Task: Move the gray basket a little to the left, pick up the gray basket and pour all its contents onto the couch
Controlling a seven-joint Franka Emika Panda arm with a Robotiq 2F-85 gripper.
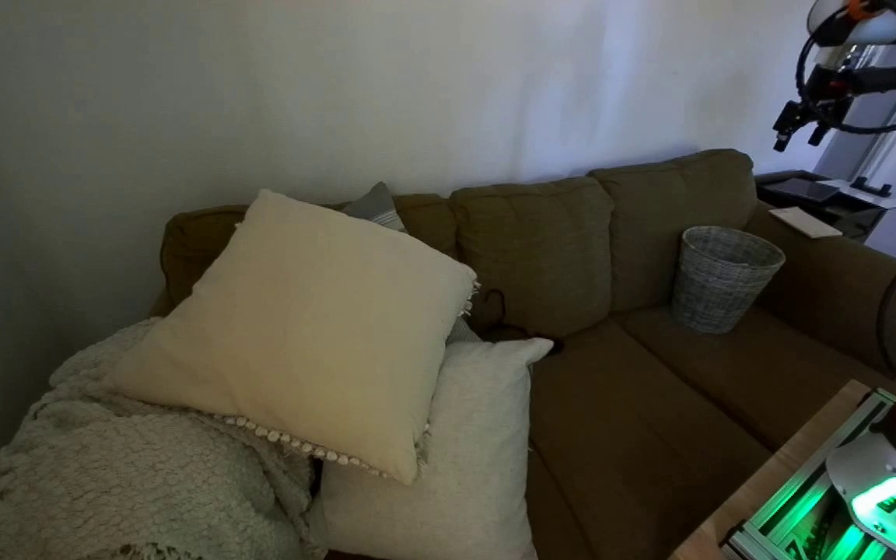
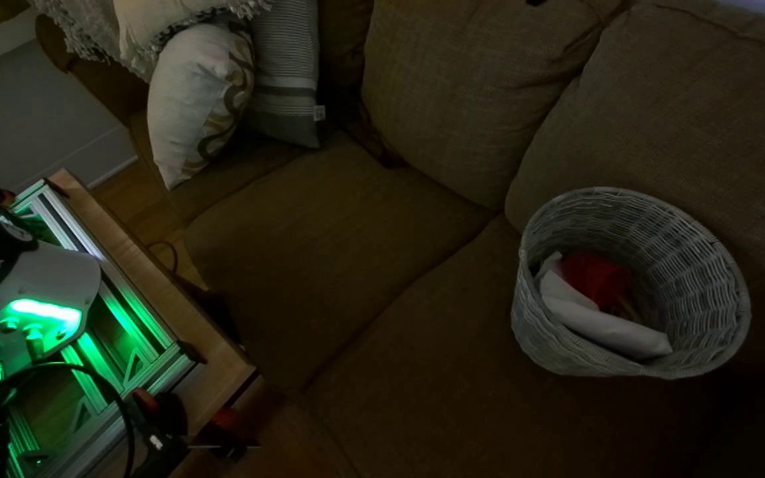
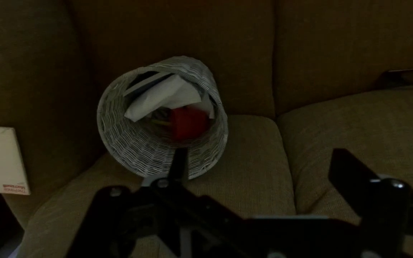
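Observation:
The gray wicker basket (image 1: 716, 284) stands on the brown couch (image 1: 619, 412), near the armrest and back cushion. It shows in both exterior views (image 2: 542, 342) and in the wrist view (image 3: 145, 152). Inside it are a red item (image 2: 598, 275) and white paper-like items (image 2: 595, 322); the wrist view shows the red item (image 3: 188, 123) and a white item (image 3: 163, 95) too. My gripper (image 1: 799, 140) is open and empty, raised in the air above the basket and the armrest. In the wrist view, its fingers (image 3: 260, 154) are wide apart, the left one overlapping the basket's rim in the picture.
A large cream pillow (image 1: 316, 327), other pillows and a fleecy blanket (image 1: 137, 467) cover the couch's far end. A flat white item (image 1: 806, 222) lies on the armrest. A black side table (image 1: 856, 222) stands behind it. The robot base's wooden table (image 1: 786, 459) fronts the couch.

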